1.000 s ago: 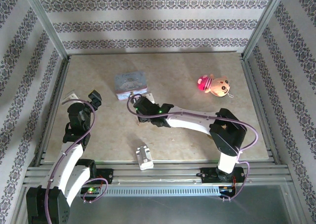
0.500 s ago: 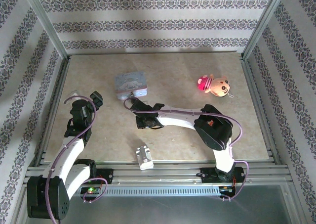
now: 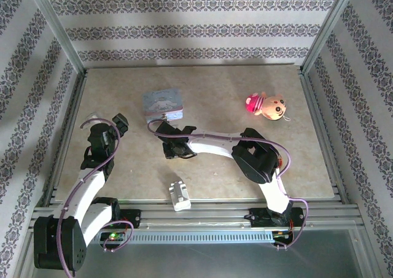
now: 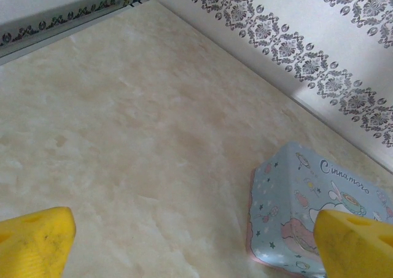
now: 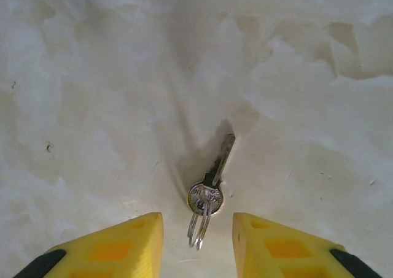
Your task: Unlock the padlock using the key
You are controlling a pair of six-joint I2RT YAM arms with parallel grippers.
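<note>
The key, small and metal with a split ring on its round head, lies flat on the table. My right gripper hangs low over it, open, with the ring between the yellow fingers and a gap on each side. From above, that gripper points down in front of the pale blue tin. A tiny grey thing at the tin's front edge looks like the padlock. My left gripper is wide open and holds nothing, its fingertips far apart over bare table.
A whitish ridged block lies near the front edge. A pink plush toy sits at the back right. The tin stands close to my left gripper's right finger. Patterned walls and an aluminium frame enclose the table.
My right gripper has moved left and down over the key, and its fingers have drawn closer together. The right arm's elbow has swung left. The left arm has barely moved.
</note>
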